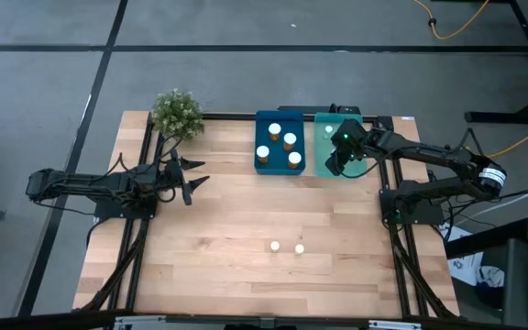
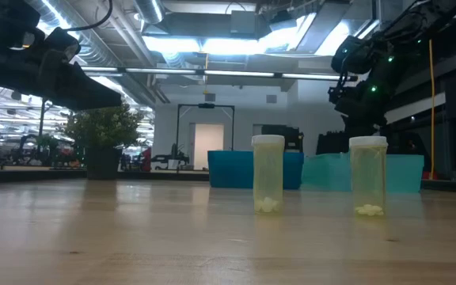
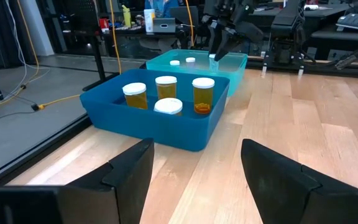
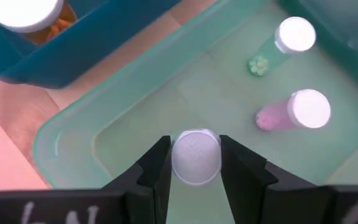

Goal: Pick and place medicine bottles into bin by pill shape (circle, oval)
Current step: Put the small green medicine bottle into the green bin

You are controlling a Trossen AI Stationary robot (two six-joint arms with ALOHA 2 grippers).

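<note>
My right gripper (image 1: 337, 163) is over the near end of the teal-green tray (image 1: 324, 147), shut on a small pale bottle with a white cap (image 4: 196, 157). Two more small bottles (image 4: 296, 34) (image 4: 309, 109) stand in that tray. The dark blue tray (image 1: 262, 165) holds four amber bottles (image 3: 203, 94). Two small pale bottles (image 2: 267, 174) (image 2: 368, 176) stand upright on the table toward its near edge. My left gripper (image 1: 193, 181) is open and empty at the table's left, beside the potted plant. My right gripper pinches the small bottle at its white cap (image 4: 196, 144), one finger (image 4: 157, 168) on each side. The fingers come from above, pointing down into the tray. The bottle stands upright below them. I cannot tell whether its base touches the tray floor.
A small green potted plant (image 1: 177, 113) stands at the far left of the table, close to my left gripper. The two trays sit side by side at the far edge. Bare wood lies between the trays and the two loose bottles (image 1: 287, 247).
</note>
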